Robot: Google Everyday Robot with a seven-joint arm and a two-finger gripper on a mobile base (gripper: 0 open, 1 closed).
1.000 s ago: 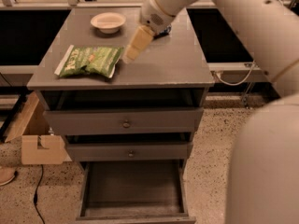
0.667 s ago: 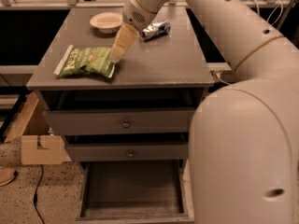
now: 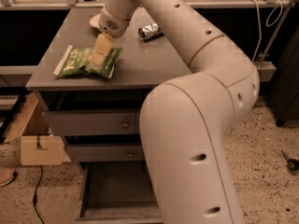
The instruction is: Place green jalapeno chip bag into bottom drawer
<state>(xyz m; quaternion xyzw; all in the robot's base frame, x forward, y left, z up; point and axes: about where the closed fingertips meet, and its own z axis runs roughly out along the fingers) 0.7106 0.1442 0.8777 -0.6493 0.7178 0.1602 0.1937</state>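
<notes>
Grey cabinet top (image 3: pixel 154 62) carries green jalapeno chip bag (image 3: pixel 74 64), lying flat near front left corner. We see cream gripper (image 3: pixel 97 59) angled down from behind, tip over bag's right half; we cannot tell how far claw is open or whether it has hold. Bottom drawer (image 3: pixel 117 188) stands pulled out below. Crushed silver can (image 3: pixel 150 31) lies well apart, toward back

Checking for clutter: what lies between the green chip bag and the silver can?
Camera view: bare cabinet top between green chip bag and silver can; gripper is over the chip bag.
</notes>
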